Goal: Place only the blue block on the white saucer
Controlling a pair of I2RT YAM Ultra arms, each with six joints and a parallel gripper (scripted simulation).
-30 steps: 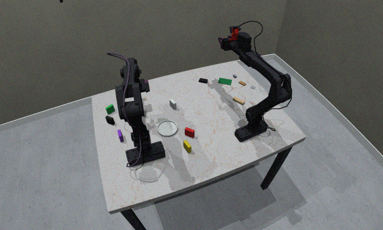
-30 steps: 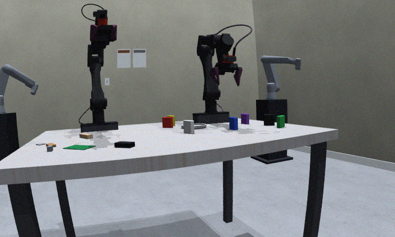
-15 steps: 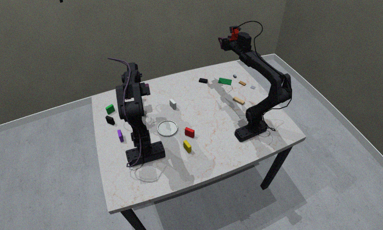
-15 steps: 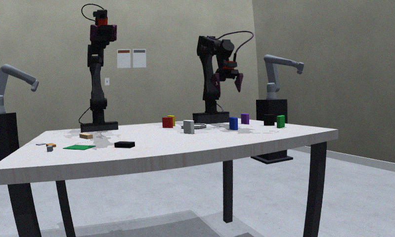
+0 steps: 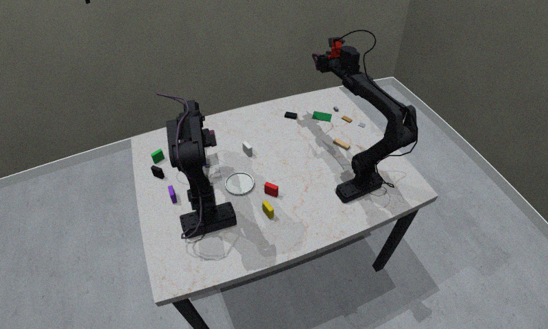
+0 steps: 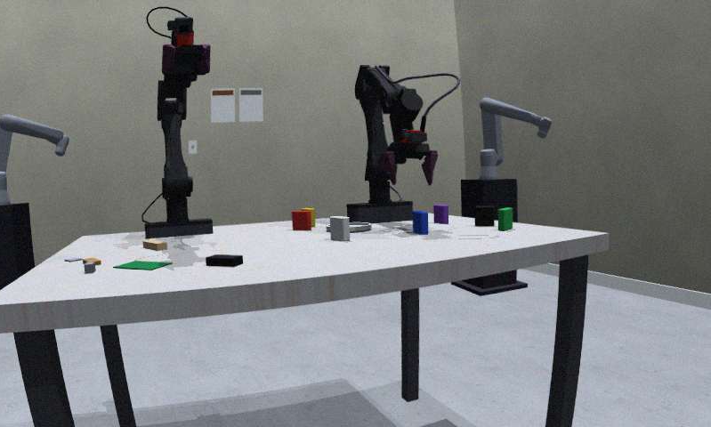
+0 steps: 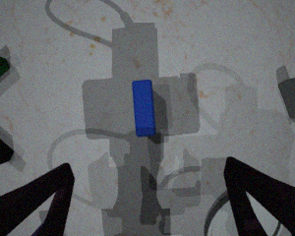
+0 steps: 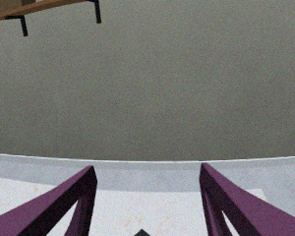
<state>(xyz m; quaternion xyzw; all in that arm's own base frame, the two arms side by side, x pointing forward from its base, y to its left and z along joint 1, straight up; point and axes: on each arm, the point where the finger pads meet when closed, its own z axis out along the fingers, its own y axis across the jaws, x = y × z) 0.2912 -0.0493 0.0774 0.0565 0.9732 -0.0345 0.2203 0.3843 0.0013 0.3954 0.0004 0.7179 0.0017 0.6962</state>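
Observation:
The blue block (image 7: pixel 144 107) lies on the table straight below my left gripper (image 7: pixel 147 169), which is open wide and empty. In the exterior view the blue block (image 6: pixel 419 221) stands just right of the white saucer (image 6: pixel 351 225), and the left gripper (image 6: pixel 408 172) hangs well above the block. The saucer (image 5: pixel 239 183) lies flat, right side up and empty, next to the left arm's base. In the top view the left arm hides the blue block. My right gripper (image 5: pixel 317 61) is raised high over the table's far end, partly open and empty, and its fingers point at the wall.
A red block (image 5: pixel 271 188), a yellow block (image 5: pixel 267 209) and a white block (image 5: pixel 247 149) lie around the saucer. A green block (image 5: pixel 157 155), a black block (image 5: pixel 157 171) and a purple block (image 5: pixel 172 194) lie beyond the left arm. Flat pieces (image 5: pixel 322 116) lie near the right arm.

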